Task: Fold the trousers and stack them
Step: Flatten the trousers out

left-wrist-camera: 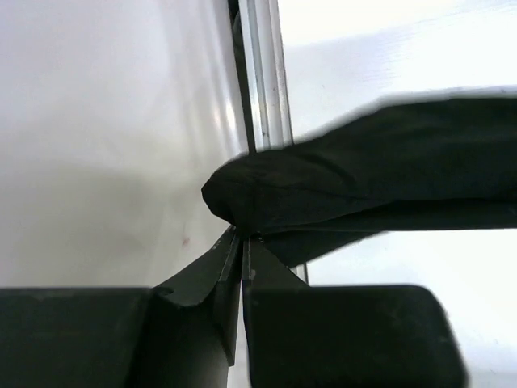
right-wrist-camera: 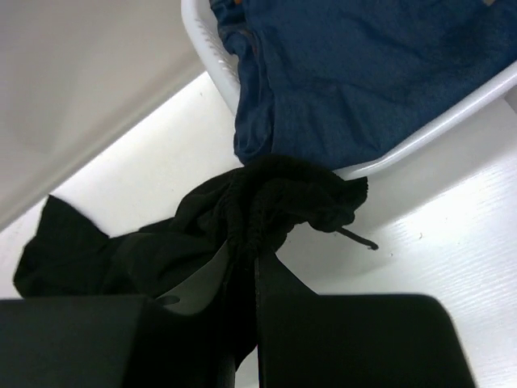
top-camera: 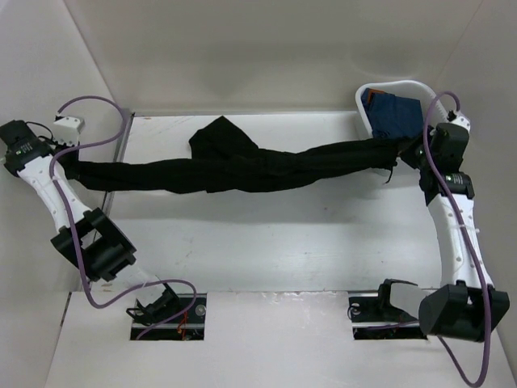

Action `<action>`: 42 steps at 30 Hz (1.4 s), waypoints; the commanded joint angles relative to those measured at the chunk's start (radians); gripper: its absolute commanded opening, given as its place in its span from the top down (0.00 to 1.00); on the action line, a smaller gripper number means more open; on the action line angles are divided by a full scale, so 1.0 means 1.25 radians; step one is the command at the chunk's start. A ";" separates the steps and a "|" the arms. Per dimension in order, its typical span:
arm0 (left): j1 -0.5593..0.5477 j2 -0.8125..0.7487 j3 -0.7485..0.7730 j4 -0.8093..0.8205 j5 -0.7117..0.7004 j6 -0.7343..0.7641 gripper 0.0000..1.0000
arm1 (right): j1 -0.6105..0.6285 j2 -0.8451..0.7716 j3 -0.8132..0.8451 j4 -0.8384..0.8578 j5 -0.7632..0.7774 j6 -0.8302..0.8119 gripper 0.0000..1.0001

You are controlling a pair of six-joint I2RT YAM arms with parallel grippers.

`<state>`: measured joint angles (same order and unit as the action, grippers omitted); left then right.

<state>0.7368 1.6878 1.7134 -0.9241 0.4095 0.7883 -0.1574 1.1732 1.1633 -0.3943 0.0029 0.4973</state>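
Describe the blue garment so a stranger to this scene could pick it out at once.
Start at the white table and go to its far right corner, where a white basket stands. The blue garment lies bundled inside it. It is the only blue cloth; the black trousers beside it stretch across the table instead.
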 commanded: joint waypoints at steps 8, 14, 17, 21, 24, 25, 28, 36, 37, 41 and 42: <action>0.038 -0.132 -0.240 -0.011 -0.126 0.164 1.00 | -0.104 -0.244 -0.291 -0.111 0.004 0.066 1.00; 0.021 -0.224 -0.425 0.025 -0.261 0.291 1.00 | -0.149 -0.379 -0.389 -0.219 0.032 0.116 1.00; -0.002 -0.263 -0.527 0.068 -0.319 0.347 0.99 | -0.157 -0.412 -0.405 -0.239 0.049 0.132 0.99; -0.019 -0.279 -0.579 0.109 -0.353 0.362 0.99 | -0.152 -0.393 -0.386 -0.272 0.101 0.131 0.98; -0.018 -0.283 -0.574 0.101 -0.356 0.368 0.97 | -0.159 -0.424 -0.385 -0.287 0.123 0.140 0.94; -0.017 -0.284 -0.574 0.099 -0.357 0.369 0.96 | -0.159 -0.433 -0.383 -0.293 0.129 0.143 0.93; -0.012 -0.292 -0.579 0.094 -0.358 0.382 0.85 | -0.153 -0.461 -0.367 -0.321 0.163 0.149 0.78; 0.022 -0.313 -0.492 0.022 -0.399 0.438 0.58 | -0.187 -0.572 -0.283 -0.384 0.204 0.145 0.68; 0.026 -0.311 -0.462 -0.002 -0.399 0.447 0.57 | -0.182 -0.573 -0.267 -0.387 0.216 0.143 0.69; 0.016 -0.289 -0.362 -0.115 -0.418 0.457 0.55 | -0.122 -0.528 -0.230 -0.360 0.208 0.123 0.70; 0.000 -0.285 -0.345 -0.151 -0.429 0.460 0.55 | -0.051 -0.486 -0.237 -0.346 0.193 0.130 0.71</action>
<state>0.7609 1.3365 1.1774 -0.9699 -0.0891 1.3125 -0.3489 0.4732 0.8413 -0.8623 0.2478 0.6762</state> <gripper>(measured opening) 0.447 0.298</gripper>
